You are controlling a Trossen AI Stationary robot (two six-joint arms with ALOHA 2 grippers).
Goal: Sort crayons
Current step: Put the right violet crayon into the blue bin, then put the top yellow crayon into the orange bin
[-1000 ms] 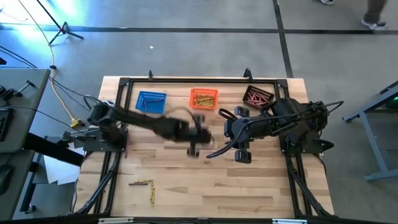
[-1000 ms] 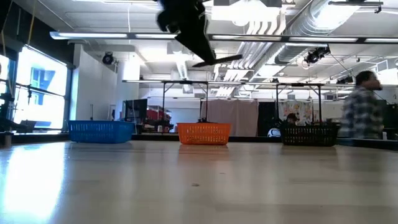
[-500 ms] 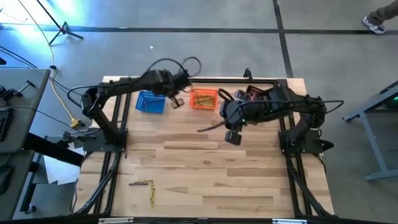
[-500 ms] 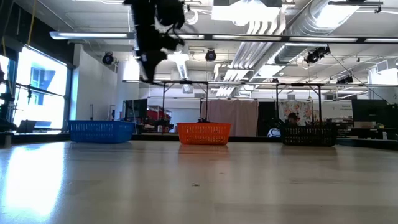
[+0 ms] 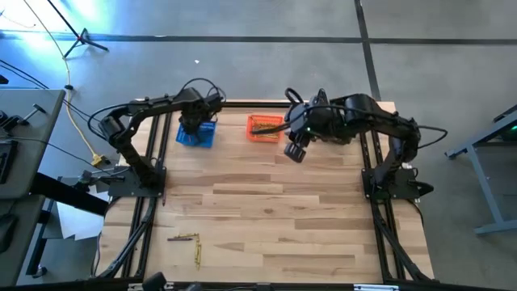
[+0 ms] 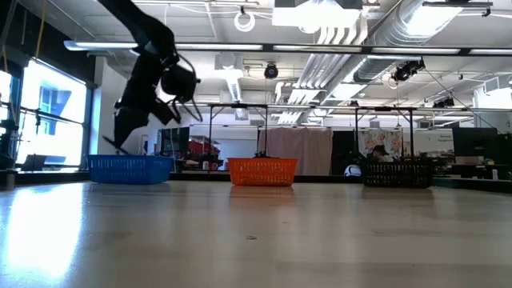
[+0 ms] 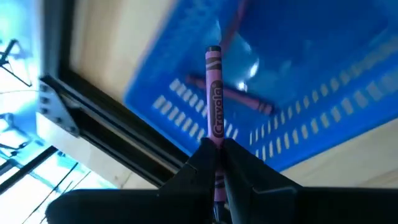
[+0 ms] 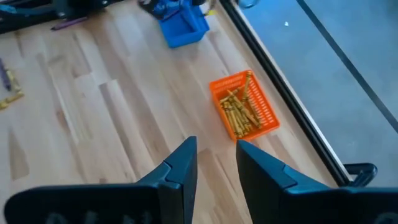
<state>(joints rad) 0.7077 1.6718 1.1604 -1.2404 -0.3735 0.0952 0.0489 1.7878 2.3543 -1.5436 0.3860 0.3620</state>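
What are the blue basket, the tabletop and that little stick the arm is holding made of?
The blue basket looks like moulded plastic: glossy, with rows of slotted holes in its walls. The tabletop seems to be wood, pale planks with visible grain and joints. The crayon, pinched in the left gripper above the basket, is probably wax under a printed purplish paper wrapper; only the wrapper shows.

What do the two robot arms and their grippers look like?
Both arms are black, built of slim jointed links, with thin black cables looping loosely above them. The left gripper ends in two dark, wedge-shaped fingers. The right gripper has two flat, dark fingers with slanted tips. No markings are visible.
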